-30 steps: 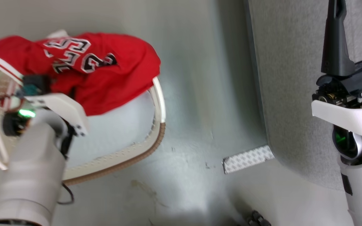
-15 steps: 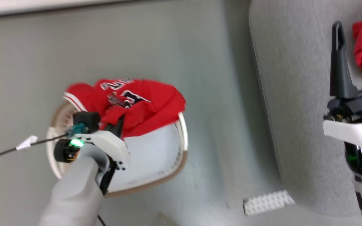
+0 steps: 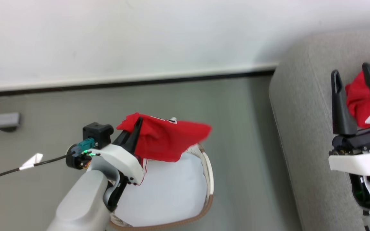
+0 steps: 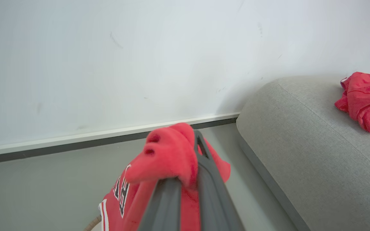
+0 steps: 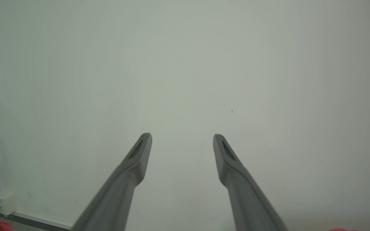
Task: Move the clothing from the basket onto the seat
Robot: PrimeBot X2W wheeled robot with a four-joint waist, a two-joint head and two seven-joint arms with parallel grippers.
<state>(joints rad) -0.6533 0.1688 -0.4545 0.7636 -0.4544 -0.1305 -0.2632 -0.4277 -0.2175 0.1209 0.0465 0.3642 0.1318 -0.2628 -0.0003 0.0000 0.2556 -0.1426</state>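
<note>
My left gripper [image 3: 136, 123] is shut on a fold of the red jersey [image 3: 167, 141], which hangs lifted over the basket [image 3: 209, 179]. In the left wrist view the fingers [image 4: 204, 170] pinch a red bunch of the jersey [image 4: 169, 154], with black-and-white lettering lower down. The grey seat [image 3: 303, 134] lies to the right, apart from the basket. Another red garment [image 3: 360, 96] lies crumpled on the seat [image 4: 316, 144], also seen as a red heap [image 4: 363, 99]. My right gripper [image 3: 350, 69] stands open over the seat, its spread fingers [image 5: 140, 154] holding nothing.
A flat white sheet [image 3: 169, 192] covers the basket's inside. A white wall with a dark baseboard [image 3: 140, 81] runs behind. A grey floor strip [image 3: 242, 128] separates basket and seat. A cable with a white tag [image 3: 30, 161] trails left. A small white box [image 5: 3, 202] sits low on the wall.
The head camera has tilted up, bringing the wall into view. My left gripper has raised the jersey off the basket; it now hangs bunched from the fingers. The right gripper stays open.
</note>
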